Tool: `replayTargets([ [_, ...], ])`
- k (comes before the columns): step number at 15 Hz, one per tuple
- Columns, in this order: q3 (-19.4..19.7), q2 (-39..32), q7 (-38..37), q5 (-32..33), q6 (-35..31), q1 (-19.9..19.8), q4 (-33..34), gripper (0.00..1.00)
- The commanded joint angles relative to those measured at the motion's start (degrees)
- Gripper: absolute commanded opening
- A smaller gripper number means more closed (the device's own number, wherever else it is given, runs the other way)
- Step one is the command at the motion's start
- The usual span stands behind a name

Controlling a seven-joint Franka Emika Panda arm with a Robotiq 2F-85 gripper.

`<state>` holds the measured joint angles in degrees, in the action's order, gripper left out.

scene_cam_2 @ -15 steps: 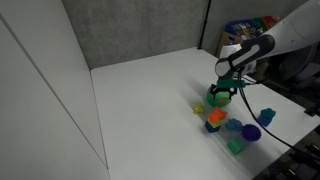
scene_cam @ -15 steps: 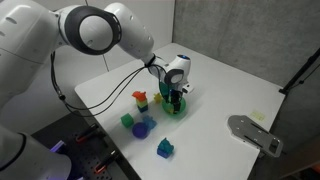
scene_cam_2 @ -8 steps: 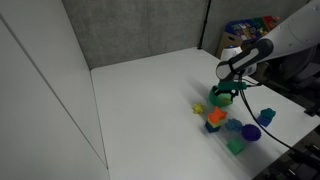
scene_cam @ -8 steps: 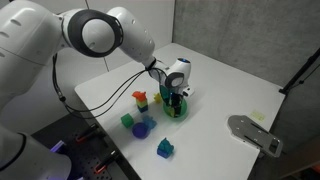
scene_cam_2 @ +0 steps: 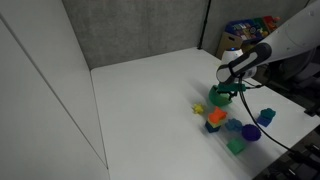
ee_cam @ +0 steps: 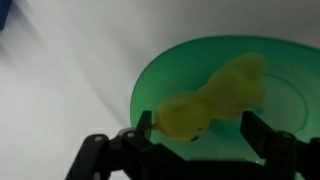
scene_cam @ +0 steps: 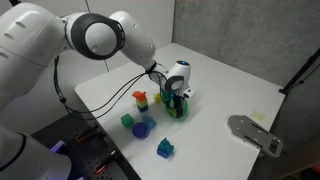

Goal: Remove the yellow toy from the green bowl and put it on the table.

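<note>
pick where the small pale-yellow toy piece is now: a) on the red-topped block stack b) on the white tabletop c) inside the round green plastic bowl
c: the wrist view shows the pale-yellow toy piece lying inside the round green plastic bowl, with the open end effector straddling it.

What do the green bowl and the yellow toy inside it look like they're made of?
The green bowl looks like smooth moulded plastic: even bright colour, a thin rim and a soft sheen. The yellow toy looks matt and lumpy with rounded lobes, perhaps soft rubber or foam. The wrist view is too blurred to be sure.
</note>
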<state>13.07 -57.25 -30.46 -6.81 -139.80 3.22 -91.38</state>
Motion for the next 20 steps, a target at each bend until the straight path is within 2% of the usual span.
replayTargets([
  [1,0.33,-0.37,-0.69,0.74,-0.13,0.06,0.66,0.60],
  [5,0.16,1.96,-0.77,0.35,0.74,0.24,-0.40,0.25],
  [6,-0.03,2.94,-0.67,0.11,1.18,0.13,-0.62,0.21],
  [13,-0.68,11.25,1.03,0.26,1.72,-0.39,-3.65,0.18],
  [20,-1.00,20.69,7.34,0.37,-2.46,-3.94,-14.89,0.18],
])
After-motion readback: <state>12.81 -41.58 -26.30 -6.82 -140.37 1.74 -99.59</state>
